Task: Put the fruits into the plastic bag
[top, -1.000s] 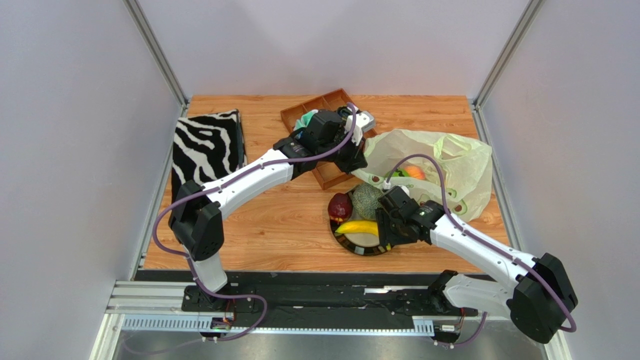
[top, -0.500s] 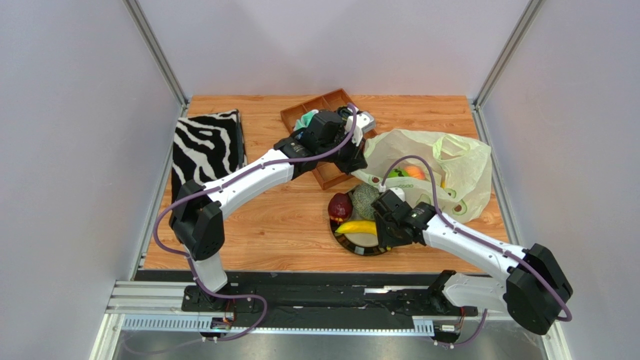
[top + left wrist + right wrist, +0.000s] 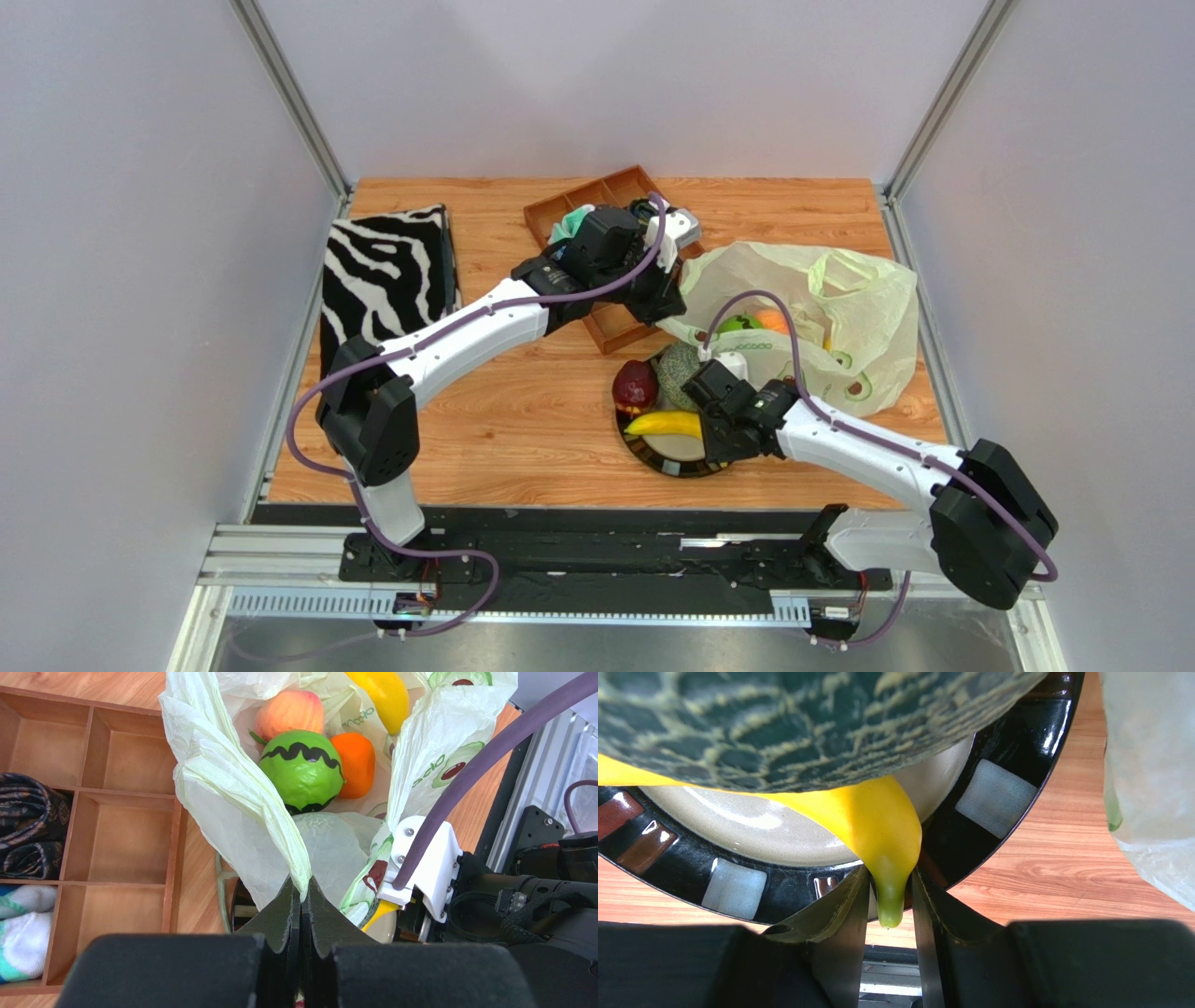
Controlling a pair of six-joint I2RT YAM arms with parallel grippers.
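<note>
Right gripper (image 3: 889, 903) has lowered slightly over the plate (image 3: 1011, 756) since a second ago. Its jaws now flank the banana (image 3: 878, 822) tip; whether they press it I cannot tell. The left gripper (image 3: 302, 889) is unmoved, clamped on the rim of the plastic bag (image 3: 231, 791), which lies at 2 o'clock from the plate. The melon (image 3: 808, 721) overlaps the banana. Bare wood lies at 9 o'clock, and the table edge is near at 6 o'clock.
</note>
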